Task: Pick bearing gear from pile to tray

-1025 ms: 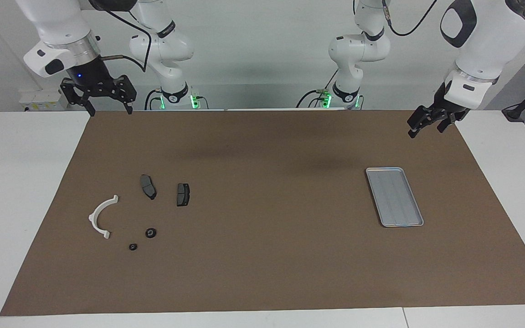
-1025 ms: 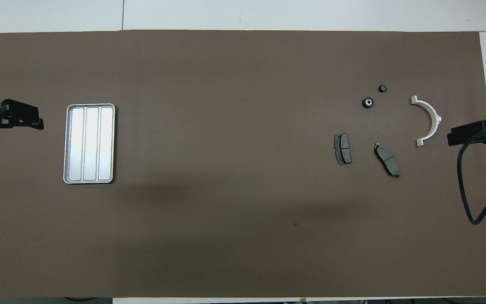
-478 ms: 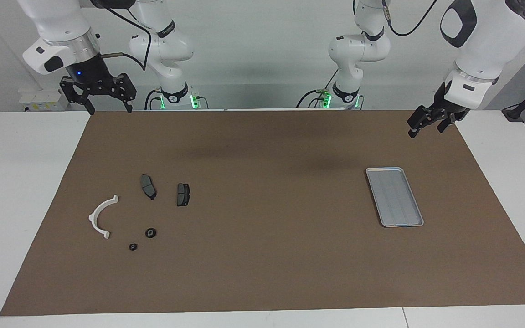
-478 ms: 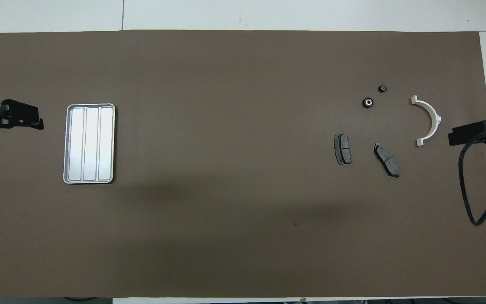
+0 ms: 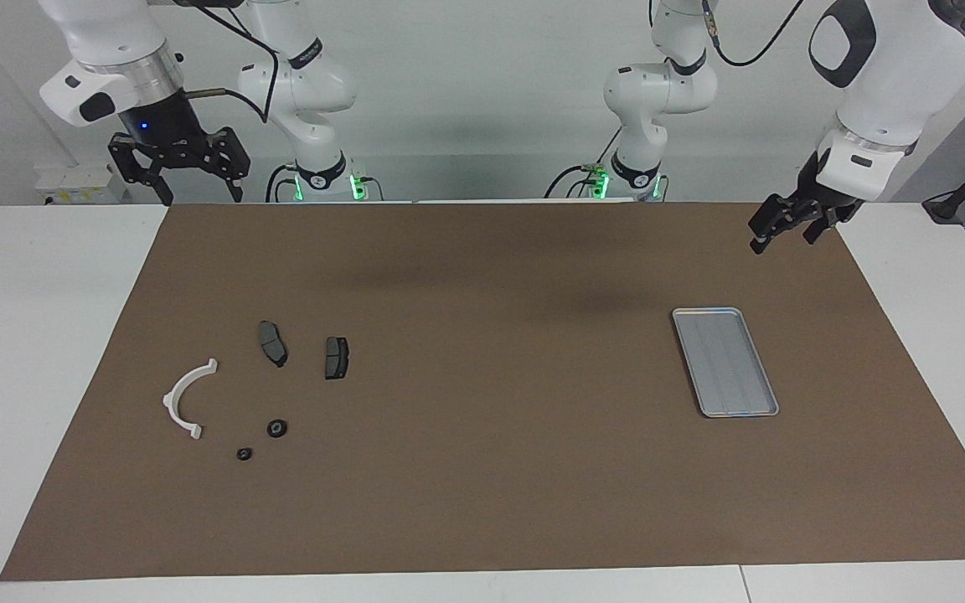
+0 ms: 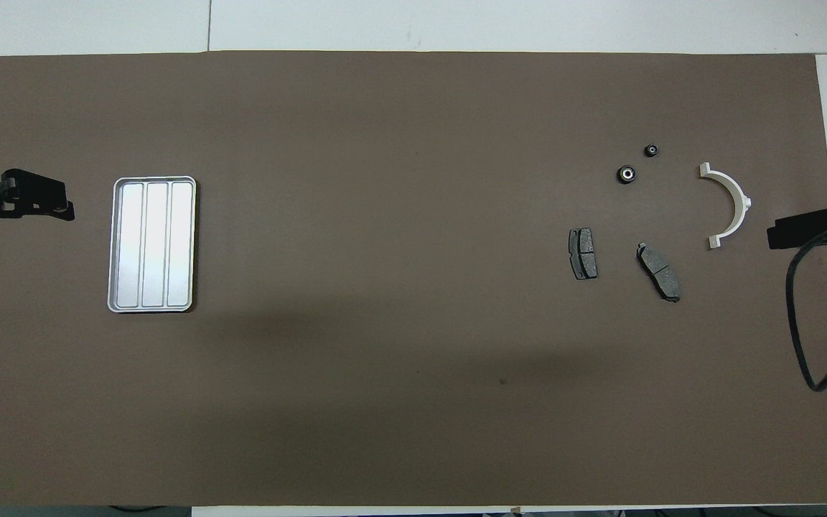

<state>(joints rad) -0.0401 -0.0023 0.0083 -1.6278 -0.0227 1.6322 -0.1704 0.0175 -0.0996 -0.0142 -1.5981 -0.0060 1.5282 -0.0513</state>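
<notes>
The pile lies on the brown mat toward the right arm's end. It holds two small black bearing gears, a larger one (image 5: 277, 428) (image 6: 626, 174) and a smaller one (image 5: 244, 454) (image 6: 650, 151). Beside them is a white half-ring bracket (image 5: 185, 398) (image 6: 731, 205). Two dark grey brake pads (image 5: 272, 342) (image 6: 583, 253) lie nearer to the robots. The silver tray (image 5: 726, 362) (image 6: 152, 244) sits bare toward the left arm's end. My right gripper (image 5: 203, 199) (image 6: 778, 235) hangs open and holds nothing, high over the mat's edge by the pile. My left gripper (image 5: 782, 241) (image 6: 62, 208) waits open over the mat's end beside the tray.
The brown mat (image 5: 491, 469) covers most of the white table (image 5: 30, 335). A black cable (image 6: 805, 337) loops down from the right arm over the mat's end. Between pile and tray the mat is bare.
The right gripper has risen a little. The left arm, the pile and the tray have not moved.
</notes>
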